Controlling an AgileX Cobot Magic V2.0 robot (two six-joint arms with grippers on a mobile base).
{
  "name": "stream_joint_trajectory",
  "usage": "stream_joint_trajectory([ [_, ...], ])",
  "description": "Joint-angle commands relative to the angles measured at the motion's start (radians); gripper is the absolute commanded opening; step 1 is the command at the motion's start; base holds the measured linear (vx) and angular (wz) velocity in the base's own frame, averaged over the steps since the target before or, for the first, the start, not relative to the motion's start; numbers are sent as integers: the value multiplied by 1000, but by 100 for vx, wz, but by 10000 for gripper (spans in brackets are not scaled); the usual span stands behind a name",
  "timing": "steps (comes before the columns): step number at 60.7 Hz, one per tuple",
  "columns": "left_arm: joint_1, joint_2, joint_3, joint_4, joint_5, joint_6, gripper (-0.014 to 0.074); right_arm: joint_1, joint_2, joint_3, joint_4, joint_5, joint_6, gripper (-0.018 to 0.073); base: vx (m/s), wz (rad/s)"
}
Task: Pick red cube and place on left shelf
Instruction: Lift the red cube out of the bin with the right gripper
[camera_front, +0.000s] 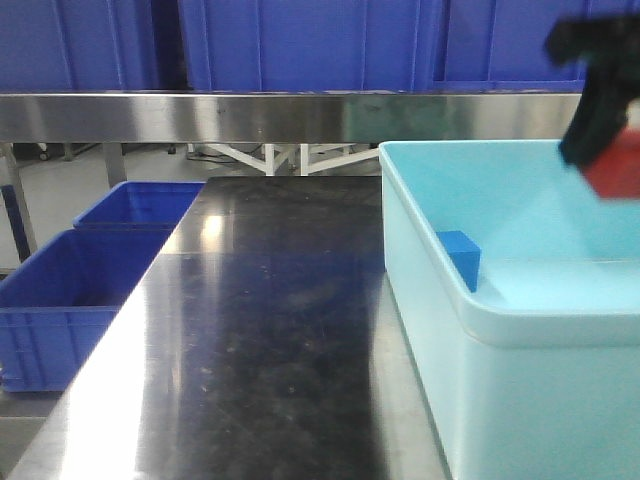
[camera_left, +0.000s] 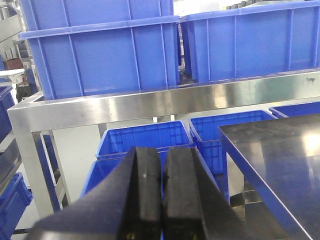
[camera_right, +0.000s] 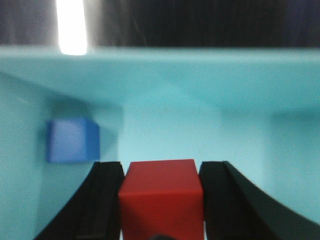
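Note:
My right gripper (camera_right: 161, 170) is shut on the red cube (camera_right: 161, 197), which sits between its two black fingers. In the front view the right gripper (camera_front: 598, 120) shows blurred at the upper right, with the red cube (camera_front: 618, 168) held above the light blue tub (camera_front: 480, 320). The blue cube (camera_front: 460, 255) lies inside the tub against its left wall; it also shows in the right wrist view (camera_right: 72, 140). My left gripper (camera_left: 162, 165) is shut and empty, out to the left of the dark table (camera_left: 280, 160). The steel shelf (camera_front: 280, 115) runs across the back.
Large blue bins (camera_front: 300, 45) stand on the steel shelf. Open blue crates (camera_front: 70, 300) sit low at the left of the dark table (camera_front: 260, 330); they also show in the left wrist view (camera_left: 145, 140). The tub takes up the table's right side.

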Motion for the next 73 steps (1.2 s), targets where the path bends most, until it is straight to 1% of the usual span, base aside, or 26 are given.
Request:
stream_joint_trajectory([
  [1,-6,8,22,-4,-84,2,106,0,-119,-26,-72,-90,-2,57,0,0],
  [11,-6,8,22,-4,-84,2,106,-3,-282,-16,-173,-105,-2,57,0,0],
  [15,-6,8,22,-4,-84,2,106,-3,-353,7,-211,-135,-2,57,0,0],
  [19,-6,8,22,-4,-84,2,106,-3,-403,44,-224,-170,-2,57,0,0],
  [30,-6,8,22,-4,-84,2,106,-3,-550,163,-225,-240,-2,57,0,0],
  [46,-6,8,22,-4,-84,2,106,-3,-688,319,-225,-247,-2,57,-1,-8],
  [55,-6,8,22,-4,-84,2,106,-3,-703,335,-225,-262,-2,57,0,0],
  [67,-6,8,22,-4,-84,2,106,-3,-702,335,-225,-317,-2,57,0,0],
  [73,-6,8,22,-4,-84,2,106,-3,-702,335,-225,-315,-2,57,0,0],
])
